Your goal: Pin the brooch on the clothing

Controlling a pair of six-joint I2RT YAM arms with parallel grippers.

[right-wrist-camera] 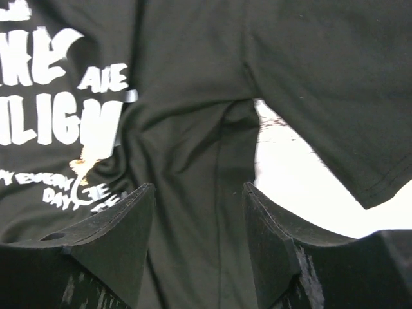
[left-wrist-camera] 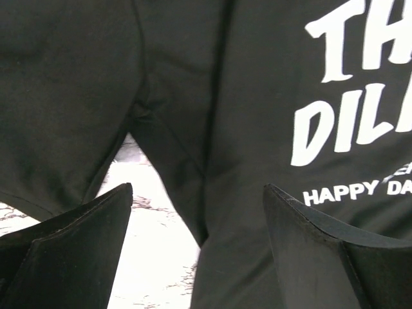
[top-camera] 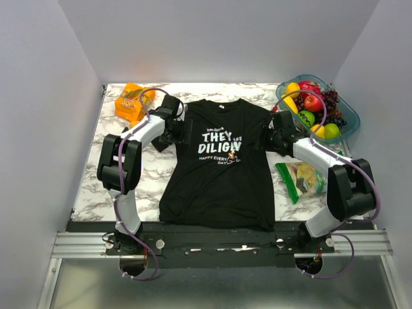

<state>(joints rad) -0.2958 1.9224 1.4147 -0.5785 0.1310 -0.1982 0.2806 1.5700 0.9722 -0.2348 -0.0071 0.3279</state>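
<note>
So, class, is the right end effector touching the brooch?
Apart. The right wrist view shows black T-shirt fabric between the brooch and the open right end effector.

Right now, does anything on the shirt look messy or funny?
Yes. The T-shirt is bunched into a fold right beside the brooch, at the edge of the white print. The fold hides some of the letters.

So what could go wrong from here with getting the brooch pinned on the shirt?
1. The right gripper hangs with open jaws over bunched fabric at the underarm of the T-shirt; closing there could drag the cloth and shift the brooch on the print.
2. The brooch is tiny beside white lettering, so a grasp might miss it or pinch cloth instead.
</note>
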